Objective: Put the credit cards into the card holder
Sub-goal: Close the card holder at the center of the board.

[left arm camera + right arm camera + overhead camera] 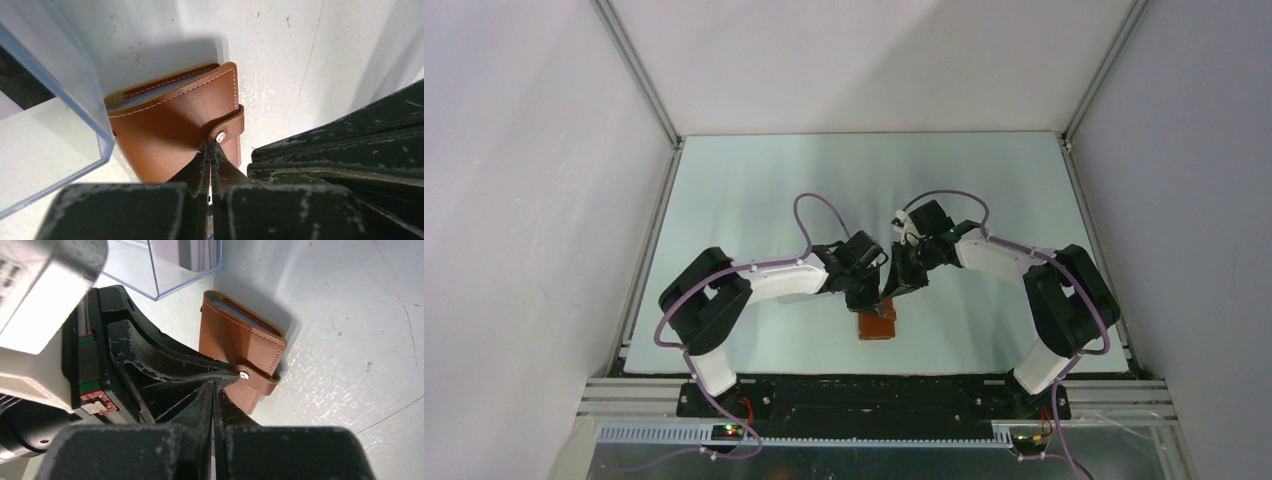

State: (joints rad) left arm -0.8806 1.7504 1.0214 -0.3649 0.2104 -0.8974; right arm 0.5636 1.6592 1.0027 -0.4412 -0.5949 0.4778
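At the snap tab (231,125) of the card holder (170,130), the left gripper (211,145) and right gripper (214,385) had their tips close, jaws squeezed tight together, holding nothing. The card holder lay closed on the table (774,190), a clear box (50,90) just beside it. Opening it looked like the step; next, the tab needed popping loose.
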